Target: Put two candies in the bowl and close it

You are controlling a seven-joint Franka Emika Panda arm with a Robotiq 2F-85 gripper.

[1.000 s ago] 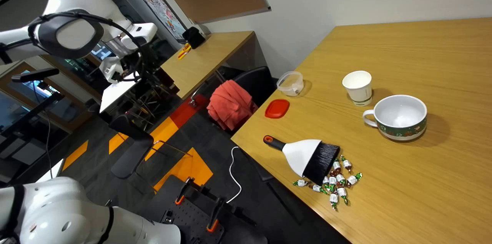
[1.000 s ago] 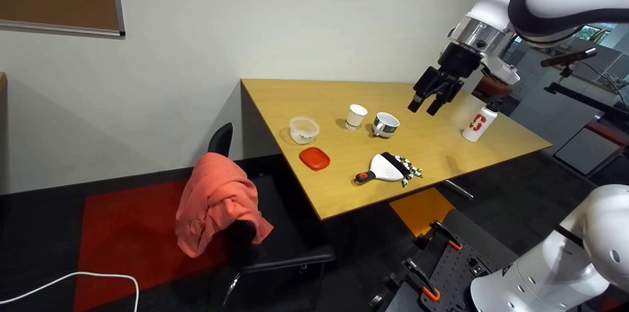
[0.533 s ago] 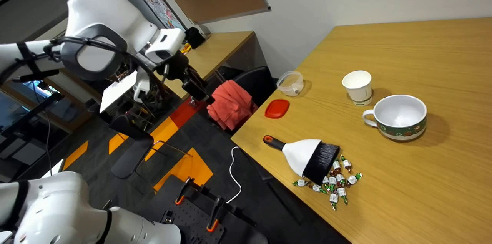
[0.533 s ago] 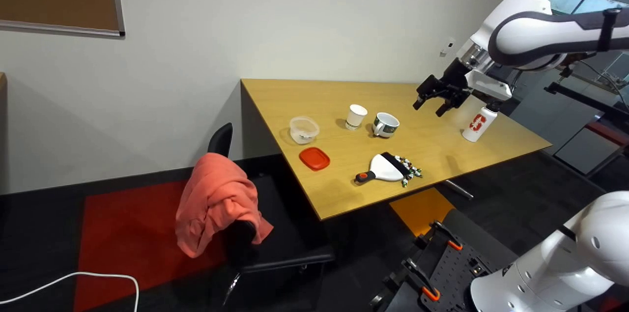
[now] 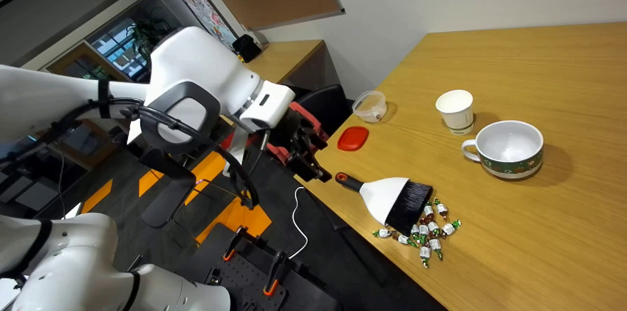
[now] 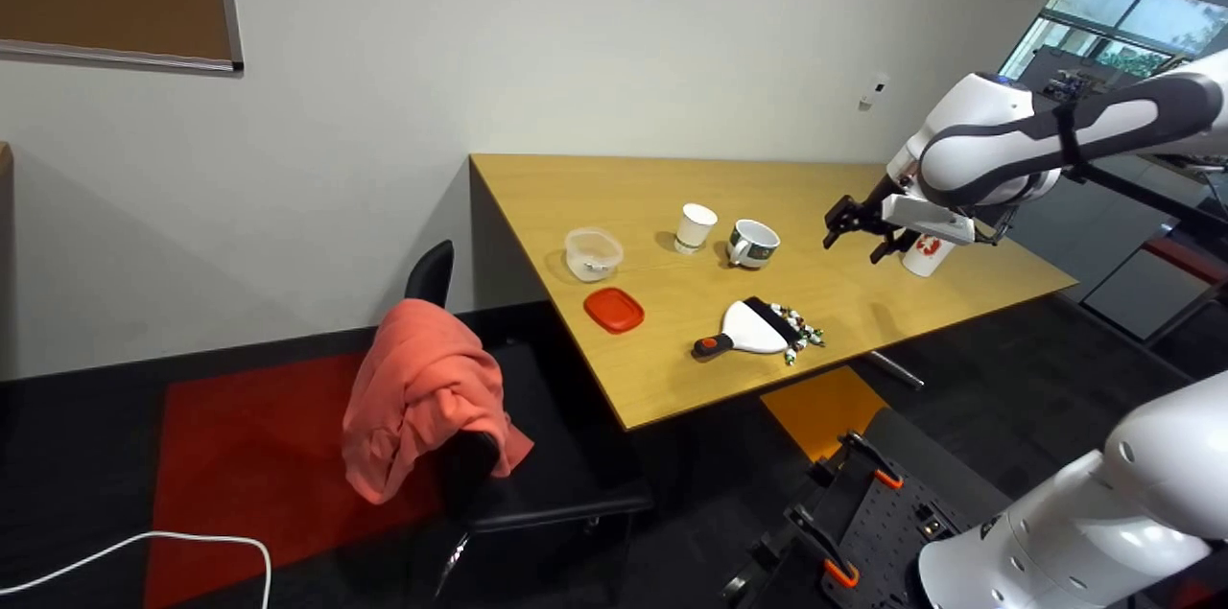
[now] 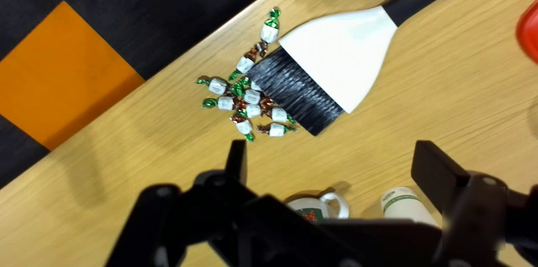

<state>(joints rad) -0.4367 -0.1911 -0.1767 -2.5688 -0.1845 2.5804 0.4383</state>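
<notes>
- The gripper (image 7: 331,153) hangs above the table (image 7: 378,132), its fingers spread wide apart, with wood showing through the gap.
- The candies (image 7: 252,96), white-bodied with green and brown twisted ends, lie in a loose cluster past the tip of the left-hand finger in the wrist view.
- The brush (image 7: 344,52) lies flat ahead of the gap; its black bristles meet the candies and its handle points away from the jaws.
- The red lid (image 7: 530,31) lies beyond the right-hand finger in the wrist view, cut off by the edge.
- The clear plastic bowl (image 5: 370,107) stands uncovered in both exterior views, near the red lid, well apart from the jaws.
- The mug (image 7: 309,210) and the white cup (image 7: 405,208) show between the fingers in the wrist view, partly hidden by the gripper.
- In an exterior view, a white bottle (image 6: 923,264) appears just behind the jaws; I cannot tell whether they touch.
</notes>
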